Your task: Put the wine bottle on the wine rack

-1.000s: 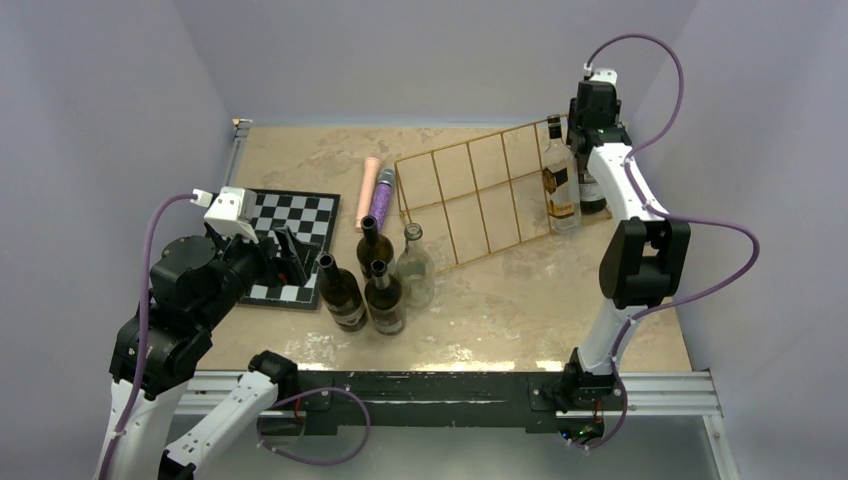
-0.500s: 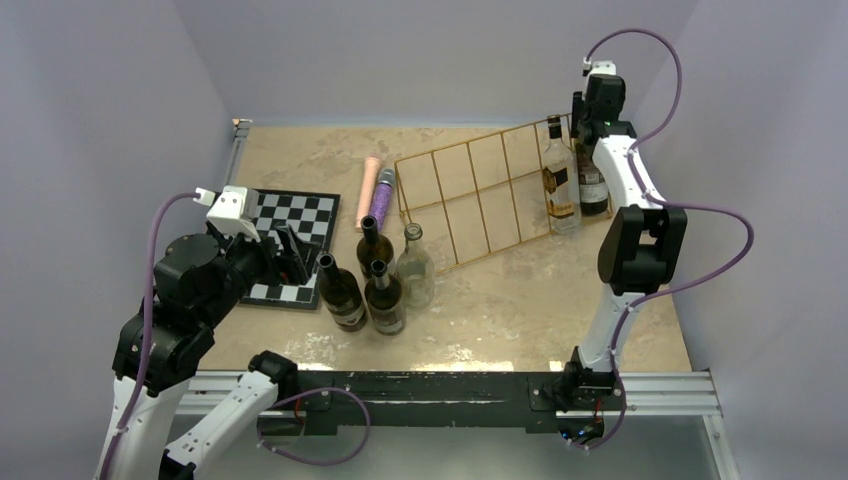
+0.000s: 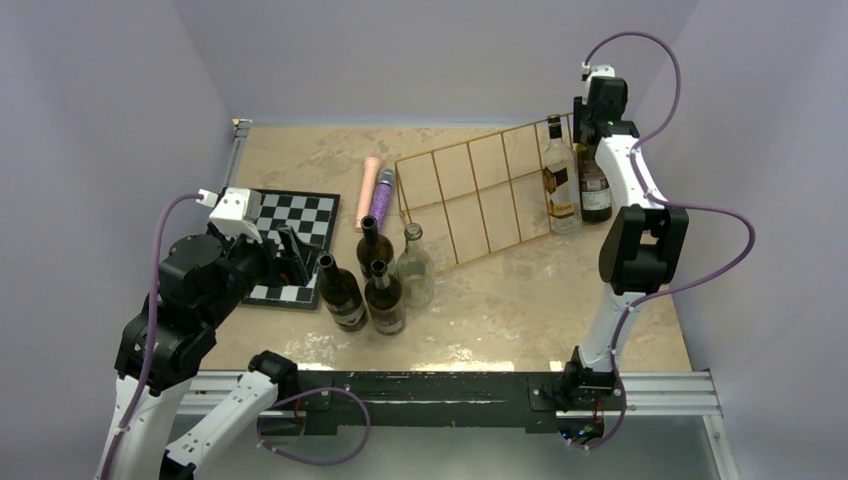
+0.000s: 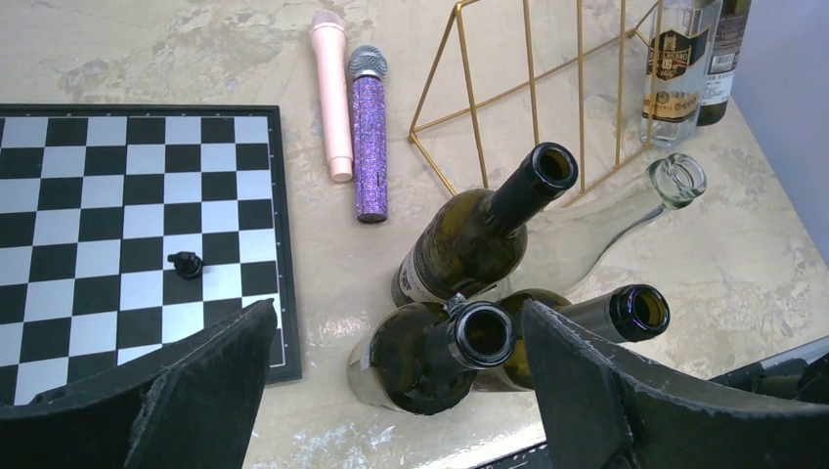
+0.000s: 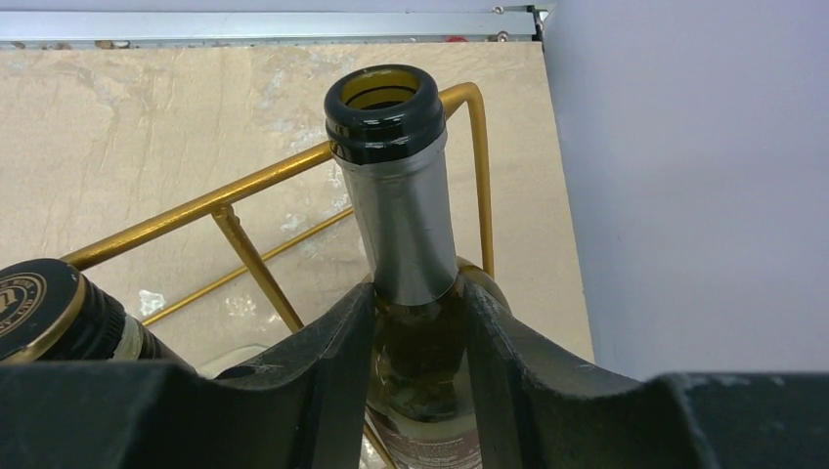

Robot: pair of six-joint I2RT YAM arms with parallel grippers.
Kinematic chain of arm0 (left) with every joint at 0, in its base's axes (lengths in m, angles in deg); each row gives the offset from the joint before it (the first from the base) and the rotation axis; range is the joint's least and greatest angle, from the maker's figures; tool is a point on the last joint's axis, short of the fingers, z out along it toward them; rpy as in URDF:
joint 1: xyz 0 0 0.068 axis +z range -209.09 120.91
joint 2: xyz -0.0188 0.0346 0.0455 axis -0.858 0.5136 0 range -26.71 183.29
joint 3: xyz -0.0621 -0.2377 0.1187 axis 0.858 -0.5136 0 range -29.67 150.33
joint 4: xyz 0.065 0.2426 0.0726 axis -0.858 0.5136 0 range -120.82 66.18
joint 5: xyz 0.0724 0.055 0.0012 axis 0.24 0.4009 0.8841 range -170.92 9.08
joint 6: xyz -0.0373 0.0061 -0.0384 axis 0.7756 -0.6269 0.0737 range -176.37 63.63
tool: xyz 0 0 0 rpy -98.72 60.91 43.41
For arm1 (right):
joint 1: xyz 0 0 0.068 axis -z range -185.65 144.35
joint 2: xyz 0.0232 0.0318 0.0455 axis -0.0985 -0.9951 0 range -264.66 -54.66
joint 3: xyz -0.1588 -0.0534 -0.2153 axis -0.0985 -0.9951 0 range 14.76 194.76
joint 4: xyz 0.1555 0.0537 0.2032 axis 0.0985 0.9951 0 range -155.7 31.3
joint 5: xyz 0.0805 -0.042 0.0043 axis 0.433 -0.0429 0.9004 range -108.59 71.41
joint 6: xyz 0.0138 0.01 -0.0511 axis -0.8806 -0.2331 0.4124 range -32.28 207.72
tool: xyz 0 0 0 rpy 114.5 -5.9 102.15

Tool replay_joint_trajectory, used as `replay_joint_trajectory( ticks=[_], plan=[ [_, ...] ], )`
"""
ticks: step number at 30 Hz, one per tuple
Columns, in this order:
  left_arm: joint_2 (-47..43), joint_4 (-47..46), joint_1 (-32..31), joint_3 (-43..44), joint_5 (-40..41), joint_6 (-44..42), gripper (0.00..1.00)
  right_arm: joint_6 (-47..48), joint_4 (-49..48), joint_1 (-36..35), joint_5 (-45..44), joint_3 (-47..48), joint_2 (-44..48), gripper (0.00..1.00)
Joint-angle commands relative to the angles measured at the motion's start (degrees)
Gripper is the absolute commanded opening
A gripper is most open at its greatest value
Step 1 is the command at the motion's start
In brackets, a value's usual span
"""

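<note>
The wine bottle is dark green with a grey foil neck and stands upright at the back right, beside the far end of the wine rack. My right gripper is around its neck just below the foil, one finger on each side. In the top view that gripper reaches down from in front of the bottle. The rack's golden wire runs just behind the neck. My left gripper hangs open beside a cluster of bottles, holding nothing.
A clear labelled bottle stands right beside the wine bottle. Two dark bottles, a third and a clear one stand mid-table. A chessboard, a pink microphone and a purple microphone lie to the left. The side wall is close on the right.
The right gripper's fingers have closed in on the wine bottle's neck, and its wrist has shifted slightly right. The left arm has barely moved.
</note>
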Motion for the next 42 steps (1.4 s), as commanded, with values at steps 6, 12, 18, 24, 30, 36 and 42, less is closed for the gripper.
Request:
replay_joint_trajectory(
  ticks=[6,12,18,24,30,36,42],
  plan=[
    [-0.29,-1.37,-0.22,0.61,0.51,-1.16,0.99,-7.3,2.14,-0.08,-5.79,0.82,6.16,0.65],
    [0.07,-1.4,-0.21,1.88,-0.36,-0.7,0.99,-11.97,2.19,-2.5,-8.67,-0.08,11.72,0.79],
    [-0.18,-0.74,-0.22,3.13,-2.99,0.29,0.99,-15.0,1.52,-10.5,-9.21,-6.34,20.83,0.86],
    [-0.84,0.76,-0.22,3.1,-7.16,1.58,0.99,-15.63,5.21,-19.17,1.48,-13.67,34.06,0.86],
    [-1.47,1.03,-0.22,2.71,-11.09,2.36,0.99,-16.67,5.0,-25.73,21.76,-25.08,50.85,0.92],
    [-2.2,0.44,-0.22,3.8,-13.23,2.67,0.99,-18.1,3.69,-31.36,45.24,-29.8,58.59,0.93],
    [-2.77,-0.86,-0.22,3.56,-17.34,4.28,0.99,-15.32,-1.65,-43.63,47.04,-33.31,58.78,0.93]
  ],
)
